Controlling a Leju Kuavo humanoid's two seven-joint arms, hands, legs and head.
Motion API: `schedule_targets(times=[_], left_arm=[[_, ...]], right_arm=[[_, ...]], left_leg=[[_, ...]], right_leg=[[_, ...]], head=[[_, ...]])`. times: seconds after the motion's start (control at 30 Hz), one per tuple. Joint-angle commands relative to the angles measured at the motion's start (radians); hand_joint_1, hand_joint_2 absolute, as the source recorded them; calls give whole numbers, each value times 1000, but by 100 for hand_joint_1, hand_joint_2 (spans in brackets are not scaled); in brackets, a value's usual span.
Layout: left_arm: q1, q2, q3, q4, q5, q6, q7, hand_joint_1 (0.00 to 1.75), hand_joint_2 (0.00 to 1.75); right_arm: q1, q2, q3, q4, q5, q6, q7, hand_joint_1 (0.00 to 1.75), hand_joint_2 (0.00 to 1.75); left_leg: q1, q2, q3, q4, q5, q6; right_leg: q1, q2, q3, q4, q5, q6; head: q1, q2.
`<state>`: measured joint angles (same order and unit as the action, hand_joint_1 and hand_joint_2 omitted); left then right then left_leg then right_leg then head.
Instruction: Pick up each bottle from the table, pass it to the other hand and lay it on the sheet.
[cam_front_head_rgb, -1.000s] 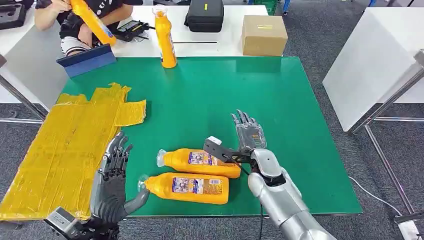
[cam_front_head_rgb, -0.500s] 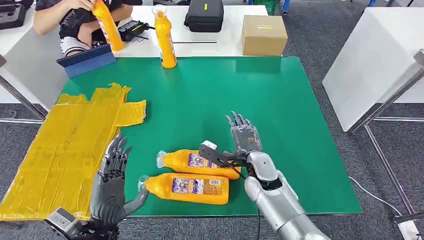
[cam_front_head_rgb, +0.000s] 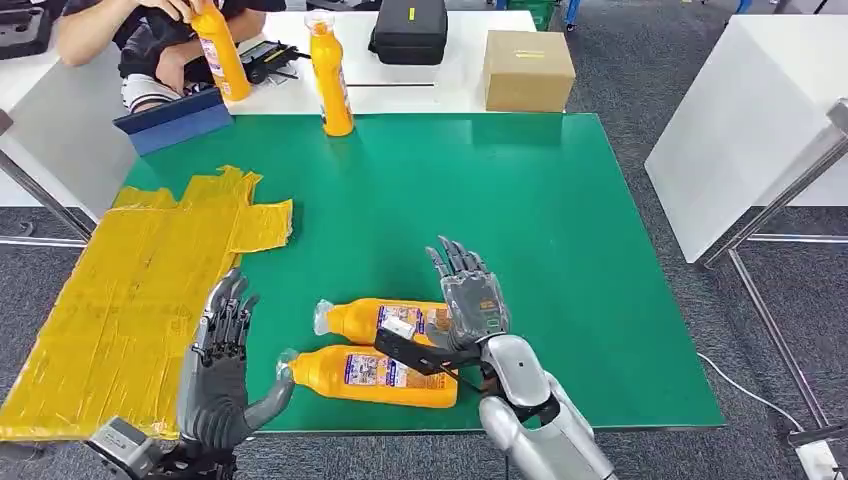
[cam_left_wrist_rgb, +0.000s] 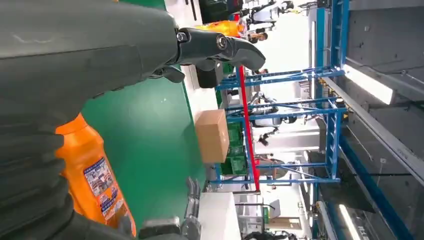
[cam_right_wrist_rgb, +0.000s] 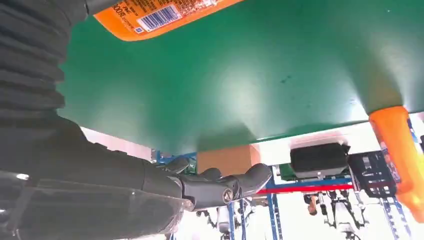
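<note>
Tabletop, green top. Yellow sheet spread on robot's left side, hanging a bit over the edge.

2 orange bottles lying flat near front edge, side by side, caps twd the sheet: far bottle, near bottle. Neither on the sheet.

R hand: fingers spread & straight, palm down, hovering over the base end of far bottle; holds nothing. Contact w/ bottle: can't tell. R wrist view shows a labelled bottle base just beside the hand, fingers extended over green top.

L hand: empty, fingers apart & pointing up, at front edge betw. sheet and near bottle's cap. Thumb tip just beside the cap; touching or not, can't tell. L wrist view: bottle close beside the hand, not held.

3rd bottle upright at far edge of green top. 4th bottle upright on white table behind, a person's hand on its top.

Also back there: cardboard box, black case, blue-grey board at far-left corner.
</note>
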<state>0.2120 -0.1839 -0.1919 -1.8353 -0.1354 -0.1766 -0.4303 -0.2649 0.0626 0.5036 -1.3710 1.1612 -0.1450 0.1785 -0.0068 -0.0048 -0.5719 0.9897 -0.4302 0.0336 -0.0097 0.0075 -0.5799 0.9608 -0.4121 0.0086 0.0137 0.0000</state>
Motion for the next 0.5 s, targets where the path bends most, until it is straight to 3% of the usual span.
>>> schedule_targets(times=[0.03, 0.5], left_arm=[[-4, 0, 25, 54, -3, -3, 7, 0, 175], [-19, 16, 17, 73, 7, -4, -1, 0, 175]], right_arm=[[21, -37, 28, -26, 3, -2, 3, 0, 175], [-87, 22, -32, 324, 35, -35, 44, 0, 175]], left_leg=[[0, 0, 2, -1, -1, -2], [0, 2, 3, -2, 0, -2]], right_leg=[[0, -1, 2, -1, -1, -1], [0, 1, 3, -2, 0, -1]], head=[[0, 0], [0, 0]])
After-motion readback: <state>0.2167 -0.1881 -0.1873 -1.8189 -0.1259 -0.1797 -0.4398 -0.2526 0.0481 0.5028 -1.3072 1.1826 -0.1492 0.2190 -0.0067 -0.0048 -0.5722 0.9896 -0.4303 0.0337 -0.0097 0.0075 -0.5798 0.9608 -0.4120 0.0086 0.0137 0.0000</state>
